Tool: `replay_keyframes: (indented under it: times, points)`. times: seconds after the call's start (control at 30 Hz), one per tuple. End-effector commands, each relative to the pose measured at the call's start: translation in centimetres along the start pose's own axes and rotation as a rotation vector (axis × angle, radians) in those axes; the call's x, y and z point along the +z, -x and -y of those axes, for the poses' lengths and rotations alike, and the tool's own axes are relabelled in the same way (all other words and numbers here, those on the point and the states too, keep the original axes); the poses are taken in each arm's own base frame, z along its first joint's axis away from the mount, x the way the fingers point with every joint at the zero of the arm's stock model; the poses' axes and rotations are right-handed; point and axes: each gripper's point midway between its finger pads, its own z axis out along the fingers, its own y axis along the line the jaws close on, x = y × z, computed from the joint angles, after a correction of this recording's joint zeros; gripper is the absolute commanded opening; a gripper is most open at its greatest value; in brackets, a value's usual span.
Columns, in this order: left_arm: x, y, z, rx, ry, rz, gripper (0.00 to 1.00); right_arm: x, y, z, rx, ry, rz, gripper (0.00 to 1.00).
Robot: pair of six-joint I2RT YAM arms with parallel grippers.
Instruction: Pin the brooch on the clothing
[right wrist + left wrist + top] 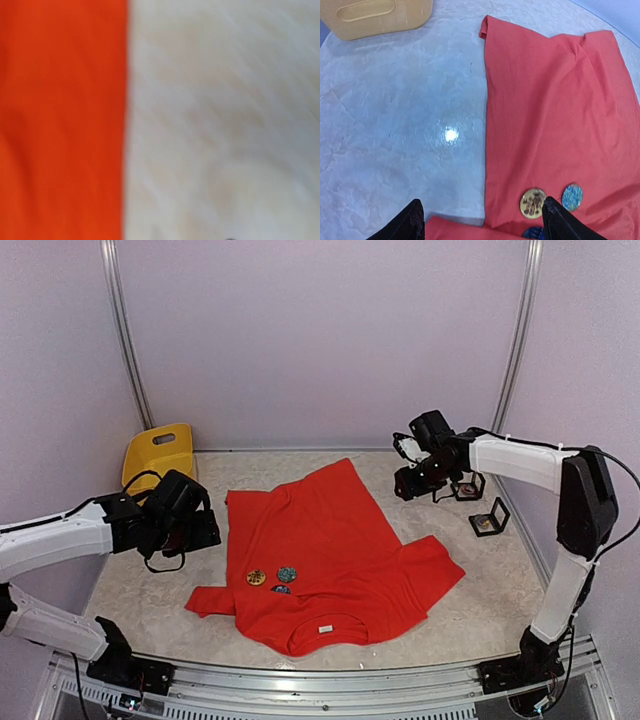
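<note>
The red-orange T-shirt lies flat in the middle of the table, neck towards the near edge. Three round brooches lie on it near its left sleeve: a gold one, a light blue one and a dark blue one. My left gripper hovers over the table just left of the shirt, open and empty. In the left wrist view the gold brooch sits beside the right fingertip. My right gripper is raised by the shirt's far right edge; its wrist view is blurred and shows only shirt and table.
A yellow plastic container stands at the back left, also in the left wrist view. Two small black-framed display boxes stand at the right, under the right arm. White walls enclose the table.
</note>
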Motion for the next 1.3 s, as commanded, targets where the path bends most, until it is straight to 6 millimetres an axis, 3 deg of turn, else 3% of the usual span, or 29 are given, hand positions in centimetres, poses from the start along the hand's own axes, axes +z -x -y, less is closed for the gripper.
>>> replay_keyframes:
  times: [0.0, 0.1, 0.2, 0.3, 0.4, 0.43, 0.5, 0.57, 0.63, 0.67, 0.8, 0.93, 1.13, 1.2, 1.27]
  points:
    - [4.6, 5.8, 2.1, 0.065, -0.11, 0.094, 0.79, 4.8, 3.9, -3.3, -0.053, 0.094, 0.04, 0.56]
    - [8.4, 8.6, 1.8, 0.081, -0.059, 0.105, 0.83, 8.2, 5.4, -3.8, -0.064, 0.095, 0.034, 0.67]
    - [13.4, 9.5, 1.2, 0.075, -0.026, 0.045, 0.84, 11.5, 6.4, -4.8, -0.063, 0.125, 0.022, 0.67]
    - [18.4, 8.7, 0.1, 0.07, -0.003, -0.046, 0.84, 14.9, 5.7, -5.8, -0.063, 0.16, -0.02, 0.67]
    - [22.0, 8.6, -0.7, 0.065, 0.018, -0.092, 0.82, 17.5, 4.2, -6.9, -0.053, 0.211, -0.066, 0.64]
    - [22.6, 8.9, -0.5, 0.069, 0.016, -0.092, 0.81, 18.1, 3.6, -7.4, -0.051, 0.234, -0.079, 0.59]
    - [24.0, 8.9, 0.4, 0.087, -0.004, -0.113, 0.79, 18.8, 2.4, -8.6, -0.047, 0.285, -0.104, 0.4]
    - [25.7, 7.6, 1.2, 0.099, -0.03, -0.162, 0.75, 18.6, 1.4, -9.4, -0.043, 0.32, -0.122, 0.2]
    - [26.5, 6.4, 1.8, 0.103, -0.054, -0.194, 0.63, 17.4, 1.4, -9.5, -0.039, 0.325, -0.109, 0.04]
    - [26.6, 5.7, 2.0, 0.109, -0.067, -0.209, 0.51, 16.7, 1.3, -9.1, -0.034, 0.307, -0.104, 0.0]
    - [25.9, 2.9, 2.3, 0.13, -0.09, -0.248, 0.0, 14.0, -1.4, -7.0, -0.019, 0.221, -0.125, 0.0]
    - [23.2, -1.0, 3.4, 0.172, -0.141, -0.296, 0.0, 10.7, -5.6, -6.5, 0.001, 0.227, -0.163, 0.0]
    - [17.1, -8.2, 4.5, 0.275, -0.201, -0.402, 0.0, 4.8, -13.9, -6.9, 0.028, 0.27, -0.287, 0.0]
    - [14.8, -9.7, 5.0, 0.317, -0.225, -0.419, 0.0, 2.9, -16.0, -7.3, 0.025, 0.299, -0.333, 0.0]
    - [13.1, -10.5, 5.2, 0.351, -0.237, -0.432, 0.0, 0.9, -16.0, -7.2, 0.039, 0.301, -0.336, 0.1]
